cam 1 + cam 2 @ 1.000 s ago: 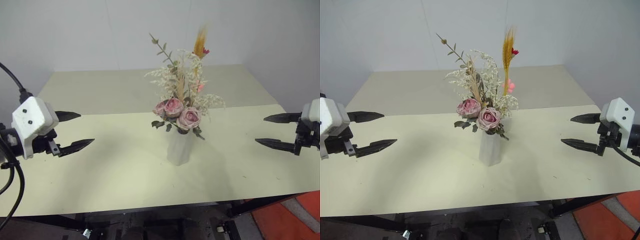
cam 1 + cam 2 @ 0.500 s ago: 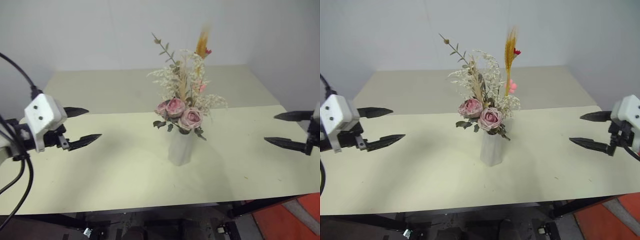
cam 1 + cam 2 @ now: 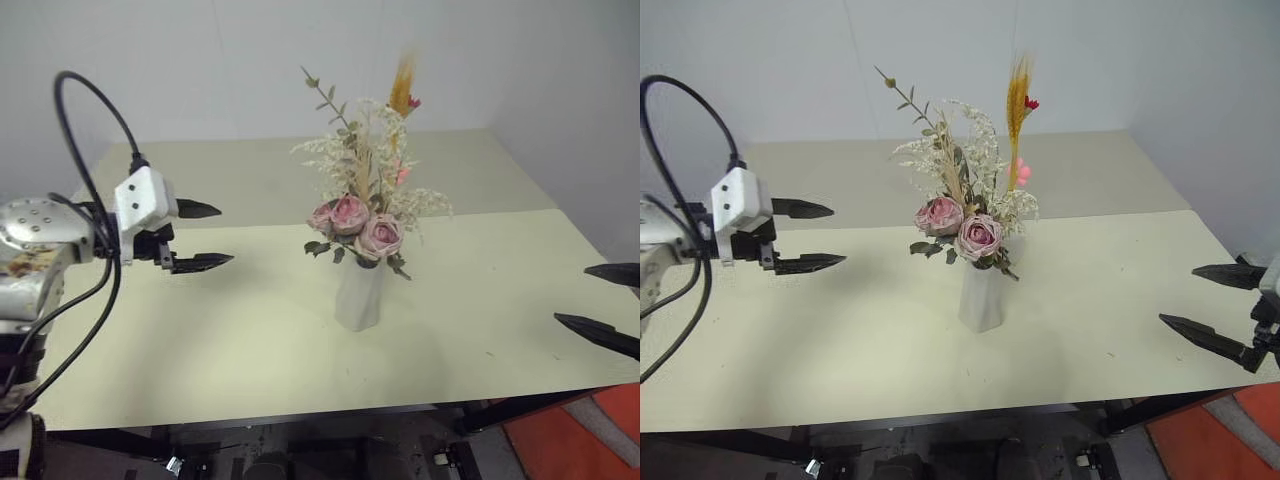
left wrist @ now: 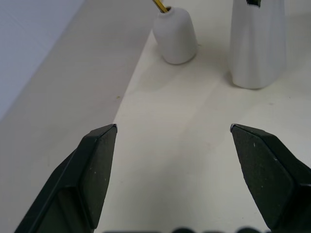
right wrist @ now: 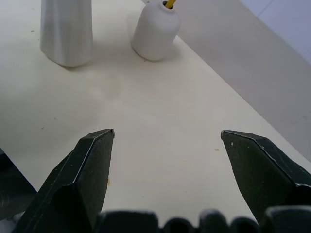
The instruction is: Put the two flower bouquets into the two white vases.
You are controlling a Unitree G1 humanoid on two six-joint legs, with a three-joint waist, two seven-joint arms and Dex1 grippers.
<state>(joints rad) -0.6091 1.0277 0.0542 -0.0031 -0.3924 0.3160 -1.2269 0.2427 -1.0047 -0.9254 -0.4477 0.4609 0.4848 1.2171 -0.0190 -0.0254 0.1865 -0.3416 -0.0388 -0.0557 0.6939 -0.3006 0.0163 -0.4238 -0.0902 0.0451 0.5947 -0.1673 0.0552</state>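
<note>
On the cream table (image 3: pixel 230 370), the taller faceted vase (image 3: pixel 981 296) stands near the middle with the rose bouquet (image 3: pixel 962 225) seated in its mouth. Just behind that vase sits the shorter rounded vase (image 4: pixel 175 35), a yellow stalk entering its neck; the yellow-orange stalk bundle (image 3: pixel 1018 105) rises above the roses, red berries at its tip. Both bunches look placed, so I judge the task close to done.

The left gripper (image 3: pixel 198 236) hangs well to the left of the faceted vase, black fingers spread apart and empty, aimed toward it. The right gripper (image 3: pixel 1212 305) is well to the right of the same vase, at the table's near edge, fingers likewise wide and holding nothing.

The main risk, as I judge it, is the top-heavy rose bunch: a sweep by either arm through the sprigs could tip the faceted vase, and it would likely knock the rounded one beside it. The thin stalk bundle leans in a narrow neck and could slide out if that vase is jolted
</note>
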